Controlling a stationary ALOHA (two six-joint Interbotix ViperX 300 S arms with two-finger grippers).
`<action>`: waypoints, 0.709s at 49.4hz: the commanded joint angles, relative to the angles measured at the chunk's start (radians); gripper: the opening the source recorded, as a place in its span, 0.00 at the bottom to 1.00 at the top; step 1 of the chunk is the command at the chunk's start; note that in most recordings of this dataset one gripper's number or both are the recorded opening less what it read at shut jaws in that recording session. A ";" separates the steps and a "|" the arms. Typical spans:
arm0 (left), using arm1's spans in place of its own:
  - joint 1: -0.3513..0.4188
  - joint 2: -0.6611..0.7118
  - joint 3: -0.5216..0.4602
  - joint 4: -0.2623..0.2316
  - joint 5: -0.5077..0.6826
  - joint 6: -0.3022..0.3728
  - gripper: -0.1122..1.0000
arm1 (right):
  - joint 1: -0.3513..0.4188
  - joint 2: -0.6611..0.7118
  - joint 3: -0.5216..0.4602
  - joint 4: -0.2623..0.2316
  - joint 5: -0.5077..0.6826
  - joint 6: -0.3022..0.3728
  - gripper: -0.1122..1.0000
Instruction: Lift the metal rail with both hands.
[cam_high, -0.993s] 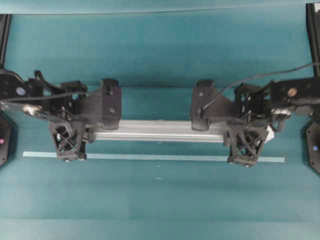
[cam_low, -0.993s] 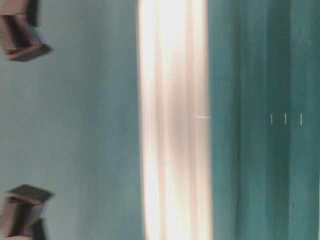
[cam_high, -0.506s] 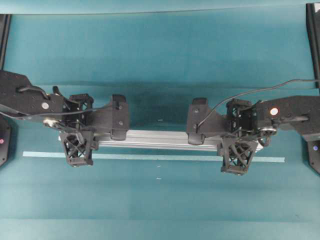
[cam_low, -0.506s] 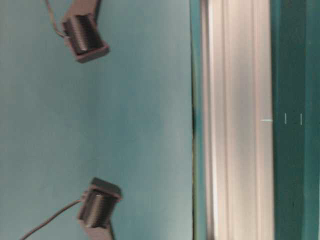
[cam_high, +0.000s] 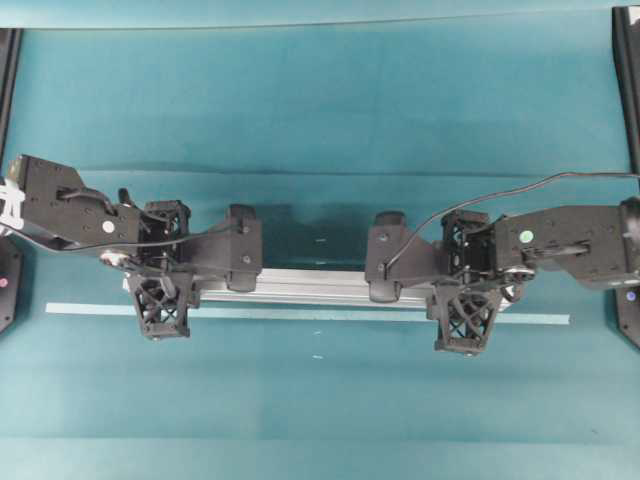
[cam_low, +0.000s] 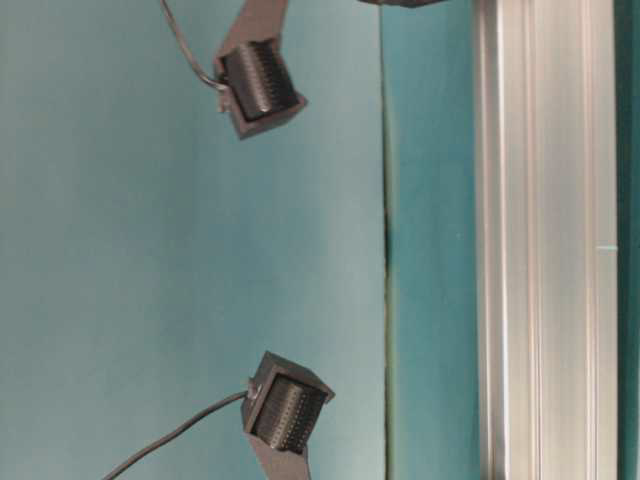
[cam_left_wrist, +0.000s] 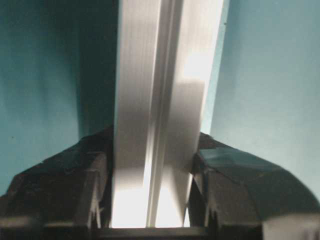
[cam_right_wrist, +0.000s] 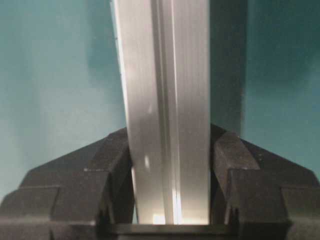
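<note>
At the left of the overhead view the left gripper (cam_high: 162, 300) is seen on its black arm, its lattice-patterned fingers closed across the left end of the metal rail (cam_high: 315, 287); in the left wrist view the rail (cam_left_wrist: 162, 110) is clamped between the two black fingers (cam_left_wrist: 75, 185), both pressed against its sides. The rail is shown lying level from left to right between the two arms, its grooved silver face visible in the middle, and a dark shadow is cast on the teal table (cam_high: 320, 100) just behind it. A thin pale-green tape strip (cam_high: 320, 315) is laid flat on the table just in front of the rail and parallel to it, reaching past both grippers. At the right, the right gripper (cam_high: 465, 312) is closed on the other end of the rail, a black cable (cam_high: 480, 195) arching over its arm; in the right wrist view the rail (cam_right_wrist: 167, 110) is held tight between the fingers (cam_right_wrist: 85, 190). In the table-level view the rail (cam_low: 545, 240) is seen as a bright grooved band with teal surface at either side
</note>
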 joint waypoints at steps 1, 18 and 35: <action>0.006 0.005 -0.008 -0.003 -0.021 -0.057 0.36 | 0.021 0.002 -0.012 0.006 -0.026 -0.006 0.44; -0.021 0.011 -0.012 -0.003 -0.018 -0.106 0.36 | 0.031 0.008 0.005 0.006 -0.051 -0.005 0.44; -0.026 0.011 -0.008 -0.003 -0.029 -0.133 0.36 | 0.012 0.017 0.020 0.005 -0.084 0.000 0.44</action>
